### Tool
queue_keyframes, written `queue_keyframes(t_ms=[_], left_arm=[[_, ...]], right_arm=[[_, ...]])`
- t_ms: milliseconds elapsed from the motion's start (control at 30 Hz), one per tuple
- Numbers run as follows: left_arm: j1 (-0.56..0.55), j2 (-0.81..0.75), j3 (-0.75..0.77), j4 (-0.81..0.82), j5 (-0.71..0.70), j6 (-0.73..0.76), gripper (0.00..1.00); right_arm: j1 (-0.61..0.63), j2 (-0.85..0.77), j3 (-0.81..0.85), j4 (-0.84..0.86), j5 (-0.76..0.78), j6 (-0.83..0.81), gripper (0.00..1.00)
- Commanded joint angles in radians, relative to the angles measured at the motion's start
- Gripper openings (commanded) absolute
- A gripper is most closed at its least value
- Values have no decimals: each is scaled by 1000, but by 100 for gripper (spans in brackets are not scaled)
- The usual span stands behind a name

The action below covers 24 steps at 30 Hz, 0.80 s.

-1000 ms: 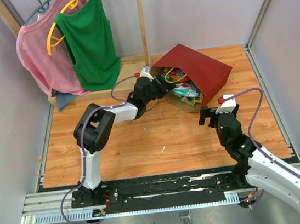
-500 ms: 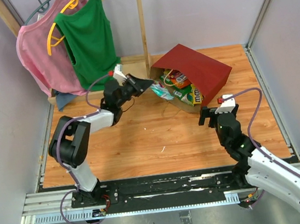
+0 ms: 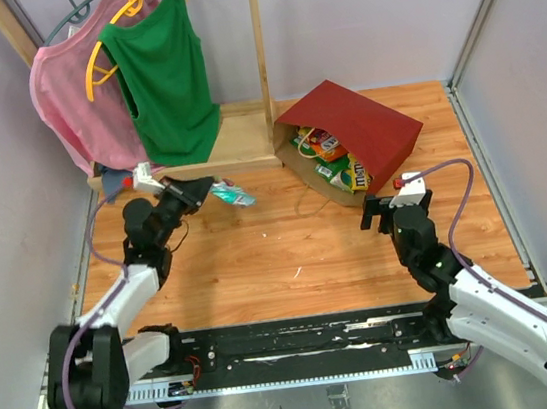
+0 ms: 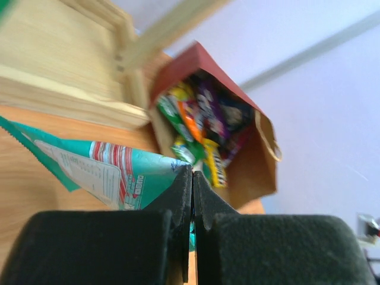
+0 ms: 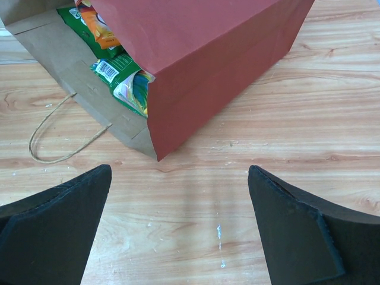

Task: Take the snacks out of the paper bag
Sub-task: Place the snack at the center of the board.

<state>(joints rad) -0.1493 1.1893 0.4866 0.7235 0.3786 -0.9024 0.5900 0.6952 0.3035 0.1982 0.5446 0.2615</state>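
The left gripper (image 3: 199, 187) is clamped shut on the edge of a teal packet (image 3: 233, 194), which sticks out past its fingertips over the wooden table (image 3: 290, 253). The paper bag (image 3: 369, 123) lies on its side well ahead of that gripper, with its mouth facing the gripper and more snacks (image 3: 330, 155) inside. The right gripper (image 3: 392, 207) has its jaws wide apart and holds nothing. The bag's near corner is just ahead of it, and a loop handle (image 5: 59, 133) lies ahead to its left.

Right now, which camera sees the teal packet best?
The left wrist camera: the teal packet looks big and close, pinched in the left hand. The top camera shows it small; the right wrist camera misses it.
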Motion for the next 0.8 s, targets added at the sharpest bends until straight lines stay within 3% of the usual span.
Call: queue_keyframes(t_ms=[0, 200, 533, 633, 767], left_arm=[[47, -206, -107, -188, -280, 128, 0], [174, -352, -237, -259, -324, 107, 1], [416, -39, -263, 58, 31, -88, 0], [465, 2, -260, 46, 61, -81, 1], [620, -23, -335, 46, 49, -99, 1]], right_arm=[[11, 13, 13, 37, -11, 19, 100], [10, 41, 13, 52, -27, 25, 100], [11, 50, 14, 52, -33, 23, 100], [10, 48, 13, 51, -29, 19, 100], [11, 46, 13, 50, -29, 18, 100]])
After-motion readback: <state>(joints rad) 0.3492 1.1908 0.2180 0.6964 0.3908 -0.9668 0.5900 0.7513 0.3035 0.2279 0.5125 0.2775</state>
